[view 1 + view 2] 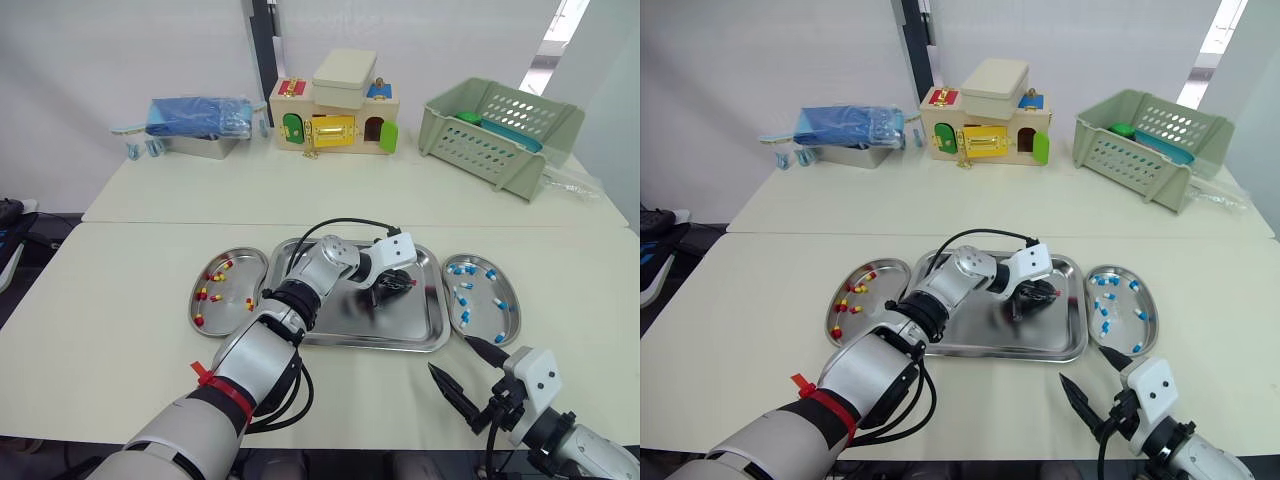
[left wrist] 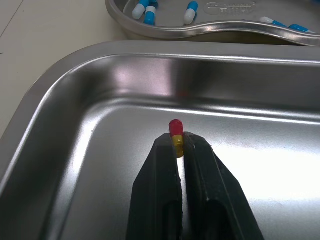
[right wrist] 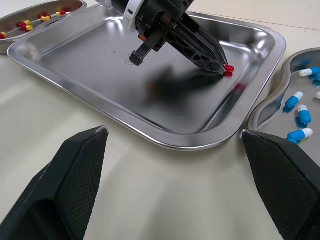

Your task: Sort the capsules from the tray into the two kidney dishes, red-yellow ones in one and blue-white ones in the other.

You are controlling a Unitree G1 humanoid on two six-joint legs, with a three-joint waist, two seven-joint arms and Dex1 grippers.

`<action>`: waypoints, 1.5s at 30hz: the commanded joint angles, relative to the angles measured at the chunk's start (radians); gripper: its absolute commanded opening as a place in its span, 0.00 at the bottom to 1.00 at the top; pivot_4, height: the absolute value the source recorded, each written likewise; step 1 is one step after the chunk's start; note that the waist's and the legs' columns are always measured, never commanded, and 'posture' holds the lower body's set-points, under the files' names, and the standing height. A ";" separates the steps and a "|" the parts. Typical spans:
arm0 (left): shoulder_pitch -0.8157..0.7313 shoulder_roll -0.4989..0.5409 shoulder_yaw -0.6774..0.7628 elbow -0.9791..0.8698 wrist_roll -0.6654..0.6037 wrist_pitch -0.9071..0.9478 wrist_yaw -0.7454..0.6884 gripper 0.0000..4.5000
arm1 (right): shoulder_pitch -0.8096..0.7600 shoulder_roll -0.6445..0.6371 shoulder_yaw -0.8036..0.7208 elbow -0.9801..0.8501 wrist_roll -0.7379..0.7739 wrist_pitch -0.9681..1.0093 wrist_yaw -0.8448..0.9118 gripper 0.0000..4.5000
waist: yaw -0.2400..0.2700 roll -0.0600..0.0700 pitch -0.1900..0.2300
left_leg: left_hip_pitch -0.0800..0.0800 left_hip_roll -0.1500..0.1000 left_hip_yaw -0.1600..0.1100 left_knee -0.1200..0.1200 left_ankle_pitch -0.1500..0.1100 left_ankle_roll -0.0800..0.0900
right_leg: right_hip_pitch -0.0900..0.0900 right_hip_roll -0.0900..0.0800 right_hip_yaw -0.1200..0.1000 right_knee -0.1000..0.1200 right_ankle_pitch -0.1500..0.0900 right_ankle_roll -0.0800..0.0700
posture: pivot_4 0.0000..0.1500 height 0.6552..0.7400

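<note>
My left gripper [image 1: 409,284] is over the right part of the steel tray [image 1: 330,325], shut on a red-yellow capsule [image 2: 176,135] whose red end sticks out past the fingertips [image 3: 220,65]. The capsule [image 3: 228,69] sits close to the tray floor near the right rim. The left kidney dish [image 1: 205,305] holds several red-yellow capsules [image 1: 215,272]. The right kidney dish [image 1: 513,322] holds several blue-white capsules [image 1: 463,296]. My right gripper [image 1: 468,375] hovers over the table in front of the tray's right corner, open, with nothing between its fingers [image 3: 80,165].
At the back of the table stand a green plastic basket [image 1: 500,130], a wooden toy house [image 1: 335,115] and a metal box with blue packets [image 1: 198,125]. A seam between two tables runs behind the tray.
</note>
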 commanded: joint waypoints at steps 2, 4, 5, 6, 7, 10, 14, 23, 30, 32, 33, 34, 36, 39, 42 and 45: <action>0.007 0.019 0.029 -0.073 -0.015 0.022 -0.030 0.01 | 0.014 -0.025 -0.003 -0.048 0.023 -0.015 0.037 1.00 | -0.001 0.000 0.000 | 0.000 0.000 0.000 0.000 0.000 0.000 | 0.000 0.000 0.000 0.000 0.000 0.000 | 1.00 1.00; 0.010 0.039 0.047 -0.123 -0.028 0.054 -0.036 0.01 | 0.023 -0.049 -0.016 -0.067 0.045 -0.008 0.065 1.00 | -0.002 0.000 0.000 | 0.000 0.000 0.000 0.000 0.000 0.000 | 0.000 0.000 0.000 0.000 0.000 0.000 | 1.00 1.00; 0.019 0.057 0.055 -0.168 -0.036 0.079 -0.050 0.01 | 0.025 -0.063 -0.029 -0.076 0.064 -0.001 0.080 1.00 | -0.002 0.000 0.000 | 0.000 0.000 0.000 0.000 0.000 0.000 | 0.000 0.000 0.000 0.000 0.000 0.000 | 1.00 1.00; 0.035 0.081 0.065 -0.232 -0.046 0.115 -0.060 0.01 | 0.024 -0.083 -0.041 -0.083 0.080 0.005 0.099 1.00 | -0.003 0.000 0.000 | 0.000 0.000 0.000 0.000 0.000 0.000 | 0.000 0.000 0.000 0.000 0.000 0.000 | 1.00 1.00; 0.059 0.109 0.080 -0.315 -0.061 0.166 -0.068 0.01 | 0.021 -0.106 -0.052 -0.088 0.095 0.011 0.120 1.00 | -0.007 0.000 0.000 | 0.000 0.000 0.000 0.000 0.000 0.000 | 0.000 0.000 0.000 0.000 0.000 0.000 | 1.00 1.00; 0.155 0.196 0.126 -0.593 -0.108 0.352 -0.080 0.01 | 0.006 -0.170 -0.055 -0.086 0.122 0.018 0.183 1.00 | -0.015 0.001 0.000 | 0.000 0.001 -0.001 0.000 0.001 -0.002 | 0.000 0.000 0.000 0.000 0.000 0.000 | 1.00 1.00; 0.298 0.335 0.196 -0.946 -0.158 0.607 -0.063 0.01 | -0.043 -0.234 -0.047 -0.046 0.143 0.013 0.262 1.00 | -0.018 0.002 -0.001 | 0.001 0.001 0.000 0.000 0.002 -0.003 | 0.000 0.000 0.000 0.000 0.000 0.000 | 1.00 1.00; 0.575 0.652 0.426 -1.328 -0.234 0.904 0.011 0.01 | -0.194 -0.275 -0.003 0.064 0.160 0.008 0.370 1.00 | -0.008 0.002 -0.001 | 0.001 0.001 -0.001 0.000 0.002 -0.003 | 0.001 0.000 0.000 0.000 0.000 0.000 | 1.00 1.00; 0.773 0.775 0.574 -1.385 -0.287 0.945 0.069 0.01 | -0.259 -0.279 0.019 0.117 0.156 0.004 0.408 1.00 | 0.000 0.001 -0.001 | 0.001 0.001 -0.001 0.000 0.000 0.000 | 0.001 0.000 0.000 0.000 0.000 0.000 | 1.00 1.00; 0.793 0.780 0.583 -1.376 -0.295 0.936 0.090 0.01 | -0.268 -0.280 0.023 0.126 0.155 0.003 0.414 1.00 | 0.005 0.001 -0.001 | 0.001 0.001 -0.001 0.000 0.000 0.000 | 0.001 0.000 0.000 0.000 0.000 0.000 | 1.00 1.00; 0.796 0.778 0.585 -1.373 -0.302 0.934 0.101 0.01 | -0.270 -0.280 0.023 0.130 0.154 0.002 0.418 1.00 | 0.009 0.000 -0.001 | 0.001 0.001 -0.001 0.000 0.000 0.000 | 0.001 0.000 0.000 0.000 0.000 0.000 | 1.00 1.00; 0.795 0.774 0.583 -1.369 -0.308 0.935 0.112 0.01 | -0.273 -0.279 0.025 0.134 0.153 0.001 0.421 1.00 | 0.011 0.000 -0.001 | 0.001 0.001 -0.001 0.000 0.000 0.000 | 0.001 0.000 -0.001 0.000 0.000 0.000 | 1.00 1.00; 0.788 0.767 0.571 -1.360 -0.318 0.934 0.130 0.01 | -0.280 -0.278 0.029 0.141 0.150 0.003 0.424 1.00 | 0.011 0.000 -0.001 | 0.001 0.001 -0.001 0.000 0.000 0.000 | 0.001 0.000 -0.001 0.000 0.000 0.000 | 1.00 1.00; 0.778 0.764 0.554 -1.346 -0.334 0.930 0.149 0.06 | -0.290 -0.276 0.033 0.143 0.149 0.008 0.422 1.00 | 0.009 0.000 -0.001 | 0.001 0.001 -0.001 0.000 0.000 0.000 | 0.001 0.000 0.000 0.000 0.000 0.000 | 1.00 1.00; 0.767 0.764 0.549 -1.336 -0.353 0.936 0.163 0.25 | -0.290 -0.275 0.032 0.138 0.150 0.012 0.418 1.00 | 0.009 0.000 -0.001 | 0.001 0.001 -0.001 0.000 0.000 0.000 | 0.001 0.000 0.000 0.000 0.000 0.000 | 1.00 1.00; 0.764 0.773 0.541 -1.329 -0.370 0.936 0.171 0.46 | -0.283 -0.275 0.028 0.131 0.151 0.016 0.412 1.00 | 0.008 0.000 -0.001 | 0.001 0.001 -0.001 0.000 0.000 0.000 | 0.001 0.000 0.000 0.000 0.000 0.000 | 1.00 1.00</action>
